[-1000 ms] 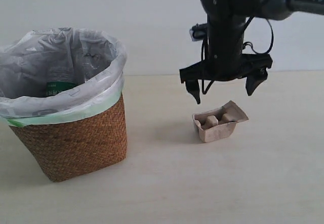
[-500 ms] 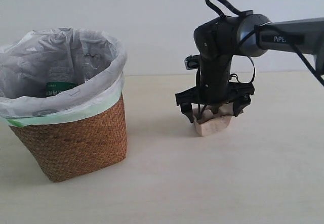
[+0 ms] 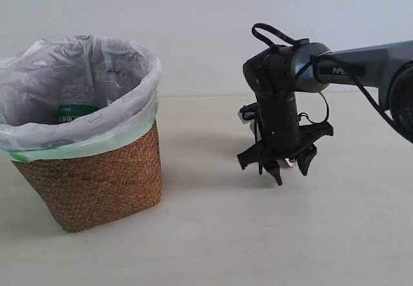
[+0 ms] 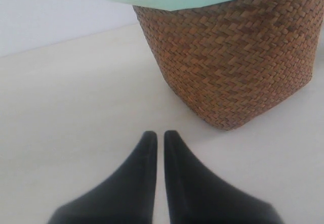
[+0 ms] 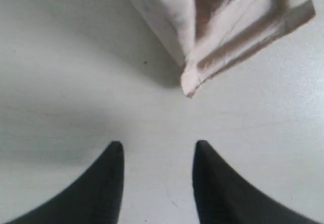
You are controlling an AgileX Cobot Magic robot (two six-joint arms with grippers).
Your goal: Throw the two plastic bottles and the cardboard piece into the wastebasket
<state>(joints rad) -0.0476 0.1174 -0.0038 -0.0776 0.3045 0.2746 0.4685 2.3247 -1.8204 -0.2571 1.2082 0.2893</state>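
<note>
The wastebasket (image 3: 97, 176), brown wicker with a white bag liner, stands at the left; its wall (image 4: 238, 57) also fills the upper right of the left wrist view. Through the liner shows the green label of one plastic bottle (image 3: 76, 113); a second, clear bottle can be made out to its right. My right gripper (image 3: 290, 172) is down at the table, right of the basket. In the right wrist view the cardboard piece (image 5: 228, 32) lies just beyond the right gripper (image 5: 158, 145), whose jaws stand apart over bare table. In the exterior view the arm hides the cardboard. My left gripper (image 4: 158, 133) is shut and empty, near the basket's base.
A pale table (image 3: 193, 247) runs from the basket to the right arm, with a plain white wall (image 3: 193, 28) behind. The right arm's dark links and cables (image 3: 284, 73) reach in from the right edge.
The right gripper dropped from above the cardboard piece down to the table. Its jaws narrowed, and the cardboard went out of sight behind it in the exterior view.
</note>
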